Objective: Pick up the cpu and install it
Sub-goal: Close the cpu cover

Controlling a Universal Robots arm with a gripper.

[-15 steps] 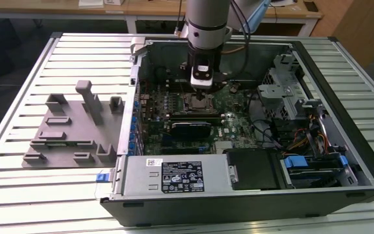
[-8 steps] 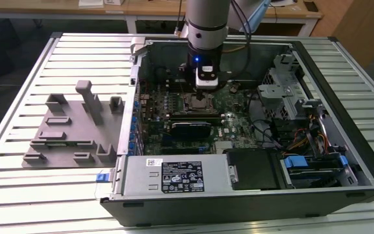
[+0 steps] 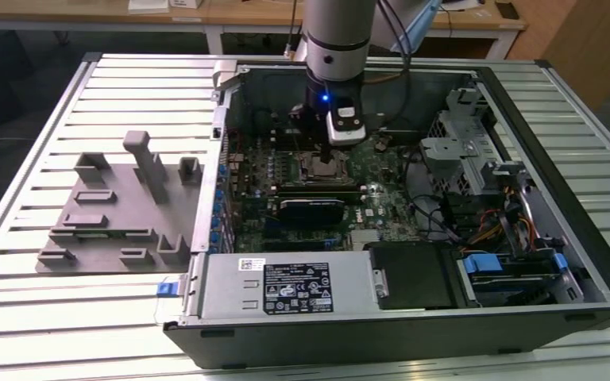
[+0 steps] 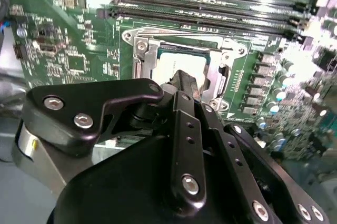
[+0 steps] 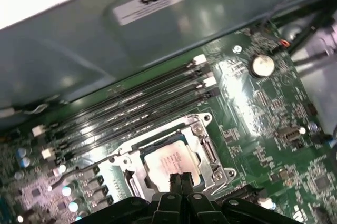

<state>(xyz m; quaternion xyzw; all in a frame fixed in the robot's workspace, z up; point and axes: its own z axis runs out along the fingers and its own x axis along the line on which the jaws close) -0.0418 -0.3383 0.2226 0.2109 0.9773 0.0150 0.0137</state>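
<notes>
Status: the pick looks done and the placement looks mostly done.

The cpu (image 5: 167,160) lies flat inside the socket frame (image 5: 204,148) on the motherboard (image 5: 274,124), silver top up. In both wrist views its edges run roughly square with the frame opening. Memory slots (image 5: 131,111) run just beside the frame. The chip is not on the grey fixture (image 3: 114,214), which sits on the slatted surface (image 3: 29,317) at the exterior view's left, beside the open PC case (image 3: 283,341).

Hand (image 5: 180,179): clenched, with the two fingertips (image 5: 175,181) pressed together and nothing between them, so it is not grasping the chip. The tips sit over the cpu's near edge, either just above it or touching it (can't tell which, since the hand's own black linkage blocks the contact point in the second wrist view). In the exterior view the hand hangs straight down inside the case, over the socket.

My read:
- Grasp and carry: done, since the chip is in the socket area and free of the fingers.
- Drop into the socket: looks done, with no obvious tilt.
- Full seating: unconfirmed. I can't tell a chip settled onto the contacts from one resting on the frame's inner lip.
- Metal retention plate and latch: can't tell whether they are down and locked.

So it's late in the task, but the install is not verifiable as complete.
</notes>
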